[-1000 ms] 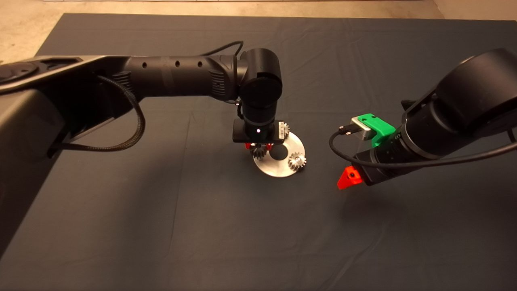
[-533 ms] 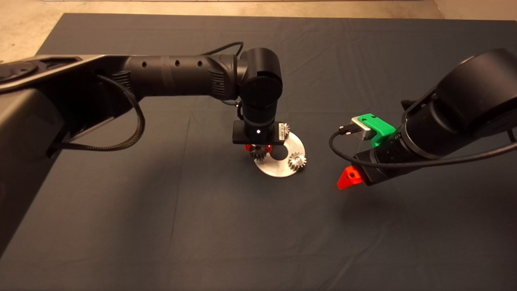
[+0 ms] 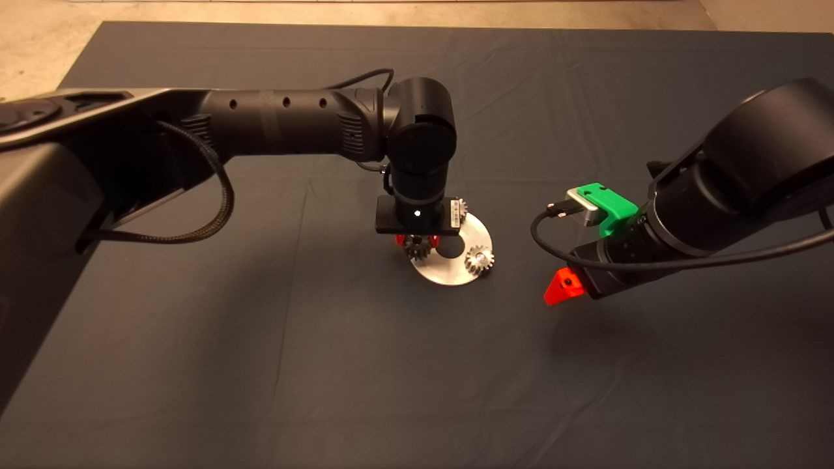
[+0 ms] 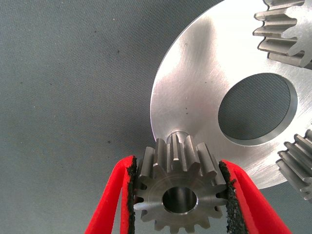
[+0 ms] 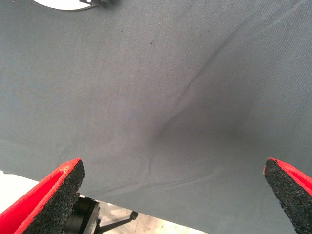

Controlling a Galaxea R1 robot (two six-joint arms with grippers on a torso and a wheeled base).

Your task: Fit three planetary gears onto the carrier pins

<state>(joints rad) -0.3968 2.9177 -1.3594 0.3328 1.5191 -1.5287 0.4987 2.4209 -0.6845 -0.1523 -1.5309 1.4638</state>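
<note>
My left gripper (image 3: pixel 415 240) hangs over the near-left rim of the round silver disc (image 3: pixel 449 268), shut on a planetary gear (image 4: pixel 178 192) held between its red fingers (image 4: pixel 114 195). One carrier pin (image 4: pixel 178 133) shows just past that gear's teeth, standing on the disc (image 4: pixel 204 92). Two other gears sit on the disc, one at the far side (image 3: pixel 460 208) and one at the right (image 3: pixel 479 258); both also show in the left wrist view (image 4: pixel 285 29) (image 4: pixel 298 163). My right gripper (image 3: pixel 564 286) hovers open to the right of the disc, with only mat between its pads (image 5: pixel 53 195).
The dark mat (image 3: pixel 260 365) covers the table, with pale floor (image 3: pixel 39 45) beyond its far-left edge. The right arm's cable (image 3: pixel 541 241) loops between the disc and the right wrist. The mat's edge and a stand leg (image 5: pixel 117 217) show in the right wrist view.
The left gripper with its gear has held still over the disc's rim. The right arm and the two seated gears have not moved.
</note>
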